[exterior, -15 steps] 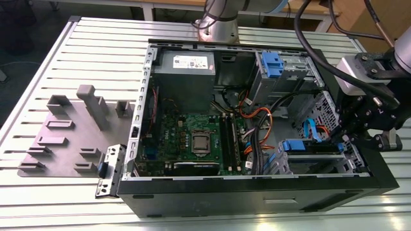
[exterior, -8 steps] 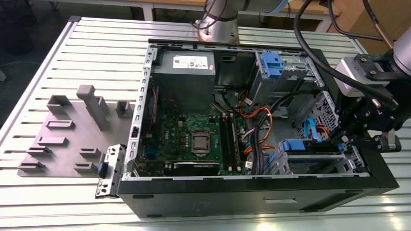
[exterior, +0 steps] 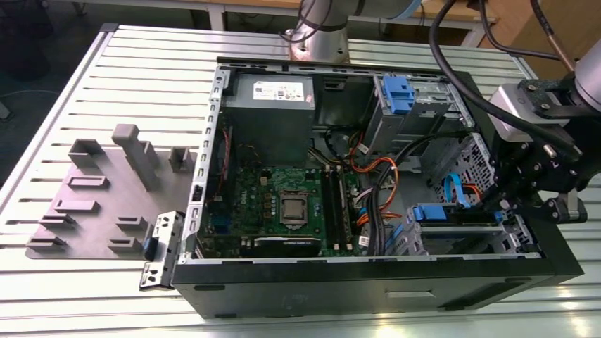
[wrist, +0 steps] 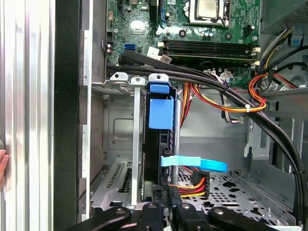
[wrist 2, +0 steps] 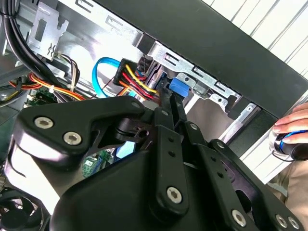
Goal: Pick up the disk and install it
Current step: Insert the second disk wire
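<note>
Jaws closed edge-on upon the disk (wrist: 159,159), gripper (wrist: 166,204) aligned with the bay (wrist: 122,86) so the drive slides along its rails. Disk sits upright in the bay at the case (exterior: 376,282) front corner, cables (wrist: 192,180) loose beside it.

A slatted metal table (exterior: 112,63) carries the open computer case (exterior: 376,285) and a grey fixture plate (exterior: 84,211).

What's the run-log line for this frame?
hand: at drive cage, state unclear | disk: upright in cage slot | PC case: open | person's hand: beside case
</note>
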### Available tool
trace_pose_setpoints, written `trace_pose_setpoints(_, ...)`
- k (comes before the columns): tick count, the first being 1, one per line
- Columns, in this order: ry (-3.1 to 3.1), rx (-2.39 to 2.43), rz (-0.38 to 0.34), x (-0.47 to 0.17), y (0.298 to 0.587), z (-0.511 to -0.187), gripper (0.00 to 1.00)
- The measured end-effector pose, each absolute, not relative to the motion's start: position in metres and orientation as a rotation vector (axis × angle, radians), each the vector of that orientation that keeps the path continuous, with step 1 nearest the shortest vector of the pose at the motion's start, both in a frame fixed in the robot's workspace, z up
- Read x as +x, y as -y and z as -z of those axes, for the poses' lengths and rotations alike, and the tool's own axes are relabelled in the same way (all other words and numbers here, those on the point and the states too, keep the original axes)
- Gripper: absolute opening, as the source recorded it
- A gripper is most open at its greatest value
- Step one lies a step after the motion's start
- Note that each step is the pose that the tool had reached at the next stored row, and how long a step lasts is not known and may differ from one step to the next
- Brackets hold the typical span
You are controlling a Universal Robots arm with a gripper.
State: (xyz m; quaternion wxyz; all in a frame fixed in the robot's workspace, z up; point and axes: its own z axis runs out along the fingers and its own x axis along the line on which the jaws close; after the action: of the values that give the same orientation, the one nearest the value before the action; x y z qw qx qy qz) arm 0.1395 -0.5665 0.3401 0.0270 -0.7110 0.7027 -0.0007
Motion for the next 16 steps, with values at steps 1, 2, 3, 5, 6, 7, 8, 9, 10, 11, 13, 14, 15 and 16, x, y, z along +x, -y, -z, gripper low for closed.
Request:
trace_pose_setpoints(1, -2.170, -2.196, 0.002, 0.1394, 0.5665, -0.3401, 0.17)
trace_pose_setpoints(2, -2.170, -2.196, 0.002, 0.1395, 0.5665, -0.3401, 0.24)
trace_pose_setpoints(3, -2.170, -2.196, 0.002, 0.1395, 0.5665, -0.3401, 0.24)
trace_pose_setpoints(5, -2.171, -2.196, 0.003, 0.1395, 0.5665, -0.3398, 0.24)
trace_pose_setpoints(6, -2.171, -2.196, 0.003, 0.1395, 0.5665, -0.3392, 0.24)
trace_pose_setpoints(7, -2.171, -2.197, 0.004, 0.1394, 0.5665, -0.3388, 0.24)
trace_pose_setpoints(8, -2.172, -2.197, 0.006, 0.1392, 0.5665, -0.3382, 0.24)
trace_pose_setpoints(9, -2.173, -2.199, 0.009, 0.1392, 0.5665, -0.3375, 0.24)
trace_pose_setpoints(10, -2.174, -2.200, 0.011, 0.1391, 0.5665, -0.3371, 0.24)
trace_pose_setpoints(11, -2.175, -2.201, 0.013, 0.1390, 0.5665, -0.3367, 0.24)
trace_pose_setpoints(13, -2.176, -2.203, 0.016, 0.1388, 0.5665, -0.3360, 0.24)
trace_pose_setpoints(14, -2.177, -2.203, 0.017, 0.1388, 0.5665, -0.3356, 0.24)
trace_pose_setpoints(15, -2.177, -2.203, 0.017, 0.1386, 0.5665, -0.3353, 0.24)
trace_pose_setpoints(16, -2.177, -2.203, 0.018, 0.1384, 0.5665, -0.3349, 0.24)
